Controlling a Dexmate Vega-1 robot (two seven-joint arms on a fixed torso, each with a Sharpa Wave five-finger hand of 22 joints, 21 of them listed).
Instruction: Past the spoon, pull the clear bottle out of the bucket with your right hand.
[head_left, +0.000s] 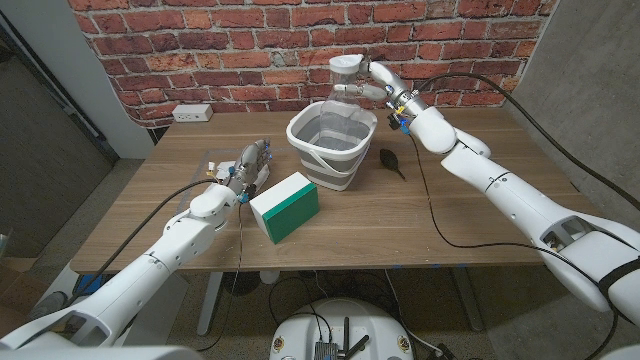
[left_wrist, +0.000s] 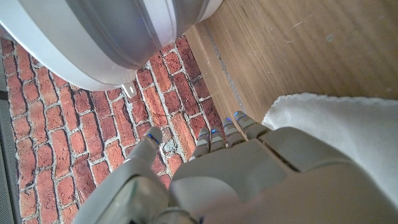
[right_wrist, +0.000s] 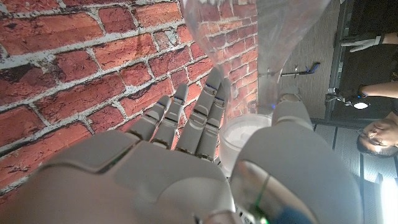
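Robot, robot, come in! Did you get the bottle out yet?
Right hand grips clear bottle, lifted partway out of bucket. Left hand hovers by white cloth. Spoon clear.

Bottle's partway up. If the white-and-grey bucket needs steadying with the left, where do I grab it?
Likely the rim of the white-and-grey bucket on its left side, nearest the left hand: it stands upright and open, so the hand can hook over that edge, away from the clear bottle held partly inside.

Clear bottle (head_left: 347, 80); grey-and-white bucket (head_left: 331, 145); black spoon (head_left: 390, 162); green-and-white box (head_left: 285, 206); red brick wall (head_left: 250, 50)
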